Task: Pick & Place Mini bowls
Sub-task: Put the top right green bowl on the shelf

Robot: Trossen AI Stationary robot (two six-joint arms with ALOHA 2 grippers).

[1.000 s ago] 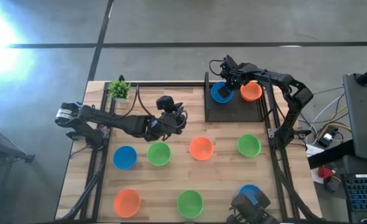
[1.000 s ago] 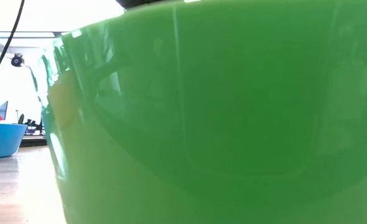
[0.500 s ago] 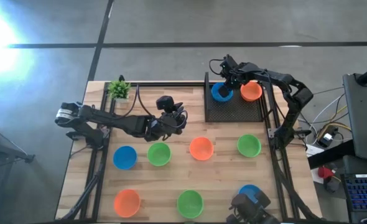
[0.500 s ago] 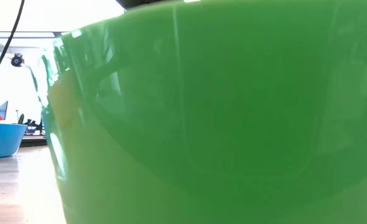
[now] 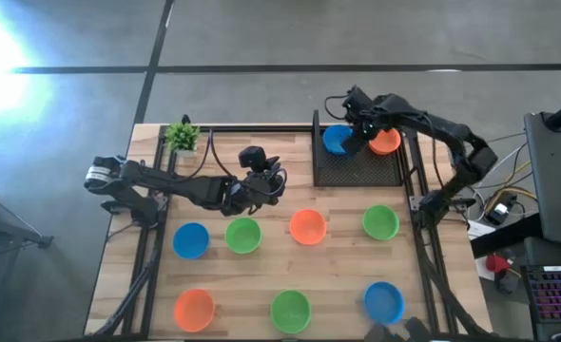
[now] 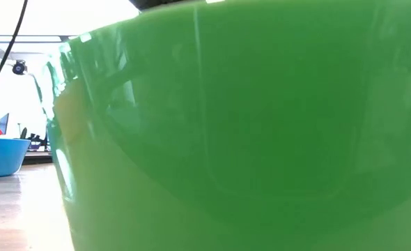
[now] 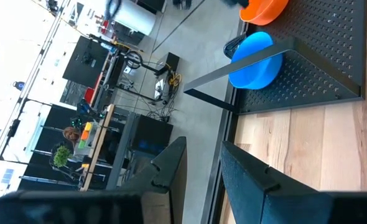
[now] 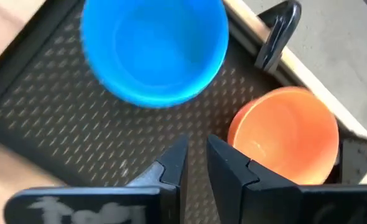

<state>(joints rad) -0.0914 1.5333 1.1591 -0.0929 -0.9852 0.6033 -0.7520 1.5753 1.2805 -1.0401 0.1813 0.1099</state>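
Blue bowl sits just beyond right end effector, untouched

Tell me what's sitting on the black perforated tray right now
A blue bowl and an orange bowl sit on the tray, apart. The right gripper hangs between them, covering part of the blue bowl's rim from above.
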